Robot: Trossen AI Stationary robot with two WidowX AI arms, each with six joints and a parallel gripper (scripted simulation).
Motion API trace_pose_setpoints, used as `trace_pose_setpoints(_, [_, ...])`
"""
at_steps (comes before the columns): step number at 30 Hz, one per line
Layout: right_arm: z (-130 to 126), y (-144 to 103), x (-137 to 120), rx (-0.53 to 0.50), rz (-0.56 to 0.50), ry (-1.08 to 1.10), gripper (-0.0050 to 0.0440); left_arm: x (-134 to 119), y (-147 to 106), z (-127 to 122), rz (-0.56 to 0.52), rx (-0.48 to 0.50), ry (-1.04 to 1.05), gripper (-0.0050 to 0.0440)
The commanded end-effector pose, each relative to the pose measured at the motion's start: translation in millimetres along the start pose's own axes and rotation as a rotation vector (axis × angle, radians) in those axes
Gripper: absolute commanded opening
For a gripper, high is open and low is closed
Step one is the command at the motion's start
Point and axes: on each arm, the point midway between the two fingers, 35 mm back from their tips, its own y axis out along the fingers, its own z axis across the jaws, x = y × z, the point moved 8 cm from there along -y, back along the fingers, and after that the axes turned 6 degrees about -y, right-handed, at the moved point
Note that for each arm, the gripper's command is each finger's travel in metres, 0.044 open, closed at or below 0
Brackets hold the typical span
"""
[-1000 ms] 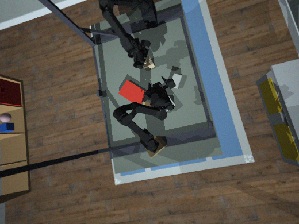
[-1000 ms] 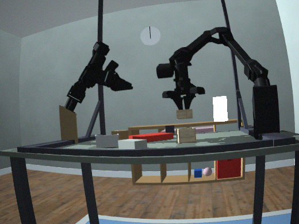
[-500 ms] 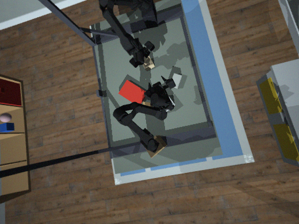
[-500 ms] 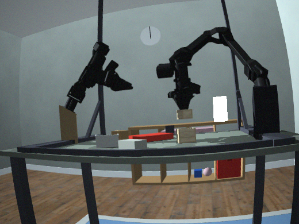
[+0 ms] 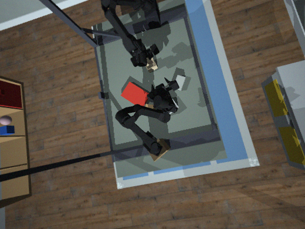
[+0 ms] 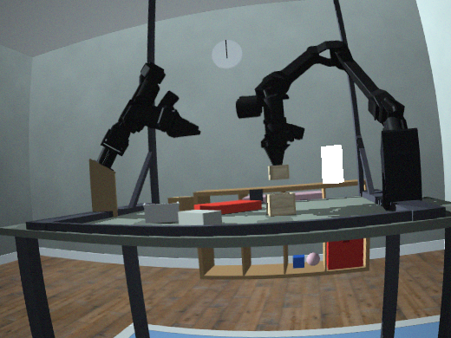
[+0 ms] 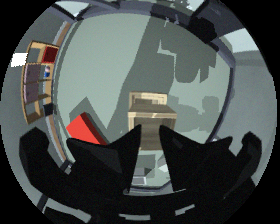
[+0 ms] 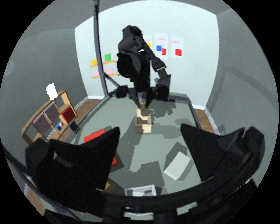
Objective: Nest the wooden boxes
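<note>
My left gripper (image 6: 277,164) (image 7: 150,128) is shut on a small pale wooden box (image 6: 278,172) (image 8: 143,112), held in the air. A larger pale wooden box (image 6: 281,204) (image 8: 144,128) stands on the table below it. In the left wrist view the lower box's rim (image 7: 148,94) shows just behind the held box. The lower box's inside is mostly hidden. My right gripper (image 5: 159,83) (image 6: 199,132) is wide open and empty, high above the table and away from both boxes.
A red block (image 5: 133,93) (image 6: 227,206) lies on the table, with a tan piece (image 6: 180,201) (image 8: 108,185) near it. A white block (image 5: 180,82) (image 8: 177,166) and an open grey-white box (image 6: 161,213) (image 8: 140,191) stand nearer the right arm. Frame posts edge the table.
</note>
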Motion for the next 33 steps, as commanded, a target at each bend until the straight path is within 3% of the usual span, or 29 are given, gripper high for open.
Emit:
trace_pose_setpoints(1, [-0.2, 1.6, 4.7, 0.003, -0.009, -0.016, 0.0400, -1.0, -4.7, 2.9, 0.010, 0.011, 0.026, 0.0192])
trace_pose_setpoints(26, [-0.2, 1.6, 4.7, 0.003, -0.009, -0.016, 0.0400, 0.9, 37.6, 1.0, -0.002, 0.004, 0.018, 0.0192])
trace_pose_setpoints(33, [-0.2, 1.6, 4.7, 0.003, -0.009, -0.016, 0.0400, -5.4, 33.5, 5.1, 0.015, 0.011, 0.025, 0.0192])
